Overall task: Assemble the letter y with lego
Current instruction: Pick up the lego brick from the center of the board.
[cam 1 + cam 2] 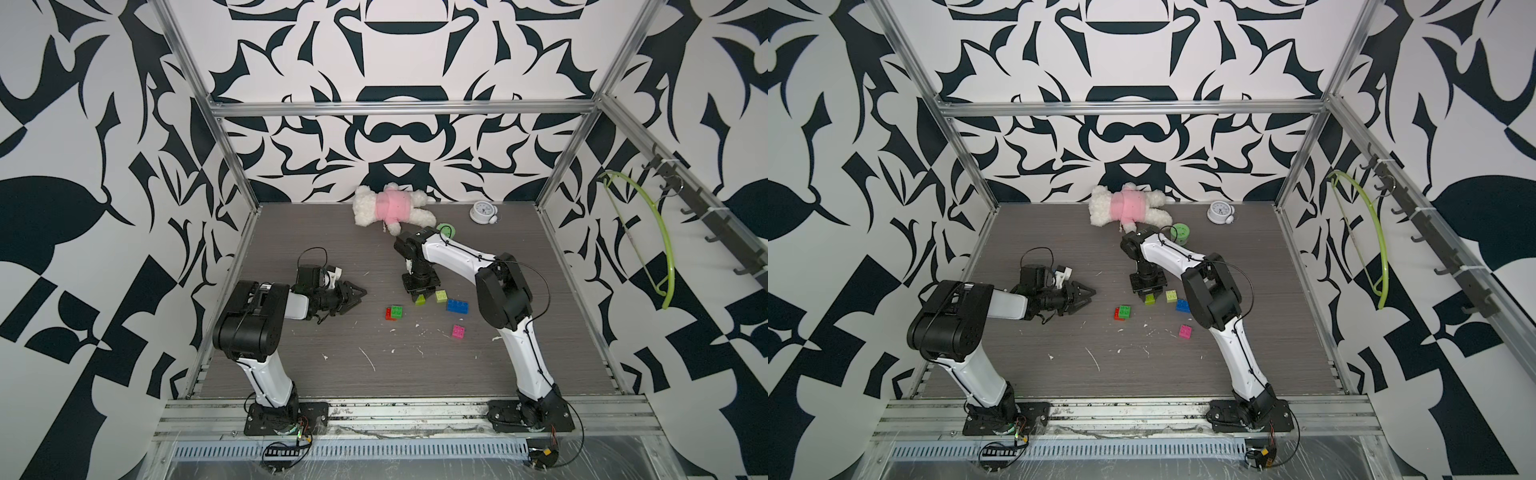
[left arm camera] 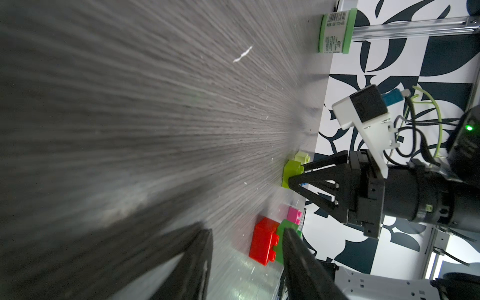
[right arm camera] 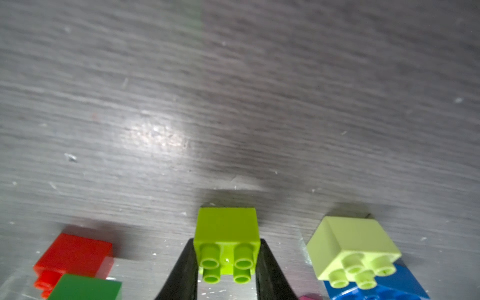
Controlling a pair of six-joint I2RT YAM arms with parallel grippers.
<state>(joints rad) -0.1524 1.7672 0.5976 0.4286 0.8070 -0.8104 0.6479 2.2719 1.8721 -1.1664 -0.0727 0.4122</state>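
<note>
The right hand (image 3: 227, 241) is seen clenched on a lime brick (image 3: 227, 226), with 1 finger pressed against each of 2 opposite side walls. In both top views this hand is pointed straight down, near the middle of the tabletop (image 1: 291, 374). The brick's 4 studs are turned up toward the wrist. Its outline is square, so no long axis is shown. In the left wrist view its underside is shown against the tabletop.

Just beside it, on the robot's right, a pale yellow-green brick (image 1: 441, 296) is set studs up, also square, with its corners turned slightly. A blue brick (image 1: 458, 305) is placed just beside that one. It is the longer piece, its long axis is laid roughly across the tabletop from left to right, and its studs are turned up.

On the other side of the lime brick, a green brick (image 1: 397, 311) is stacked offset on a red brick (image 1: 390, 314). A pink brick (image 1: 458, 331) is laid apart, nearer the front edge.

The left hand (image 1: 360, 299) is held released and empty, well apart from the bricks and pointed toward them.
</note>
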